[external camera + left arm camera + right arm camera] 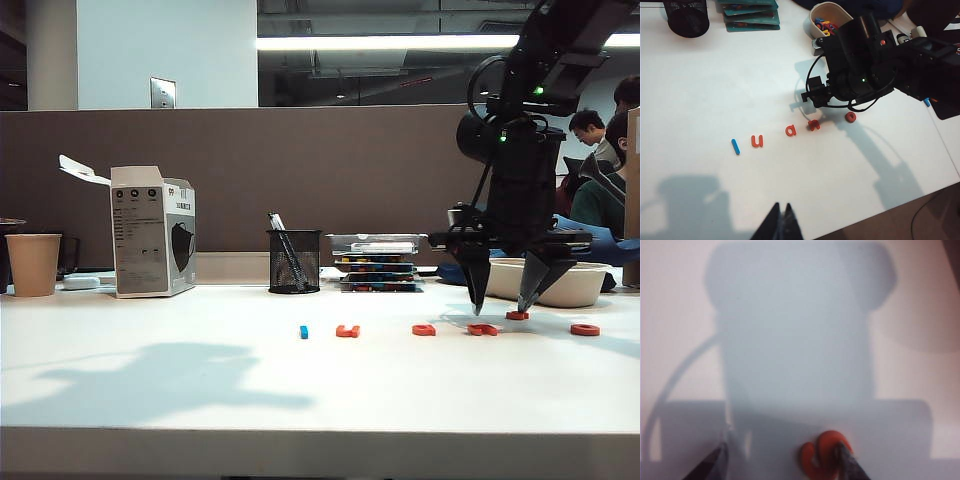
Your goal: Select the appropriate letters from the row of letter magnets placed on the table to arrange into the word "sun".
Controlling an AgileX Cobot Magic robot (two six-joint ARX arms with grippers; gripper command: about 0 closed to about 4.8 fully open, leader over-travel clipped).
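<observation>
Table [150,400]: white, wide, your work surface.

Letter row: along the middle of the table you have, going left to right in the exterior view, a blue bar [304,331], an orange-red u [347,331], an a [424,329], a hooked piece [483,329], a piece set slightly behind it [517,315], and a ring-shaped piece [585,329]. The left wrist view shows the bar [735,146], u [757,141], a [791,131] and the next letter [813,125] in a line, with a round piece [851,117] beyond; the right arm hides part of the row there.

Right gripper [502,300]: your fingers point down, spread wide, tips at the table behind the hooked piece and holding nothing. In its own wrist view [785,460] an s-shaped letter [822,456] lies against one fingertip [847,462], with a gap to the other finger.

Left gripper [781,222]: high above the table's near edge, well apart from the row; its dark tips are pressed together, nothing between them.

Behind the row: paper cup [33,264], box [152,243], mesh pen cup [294,260], stacked trays [378,263], white bowl [580,287].
</observation>
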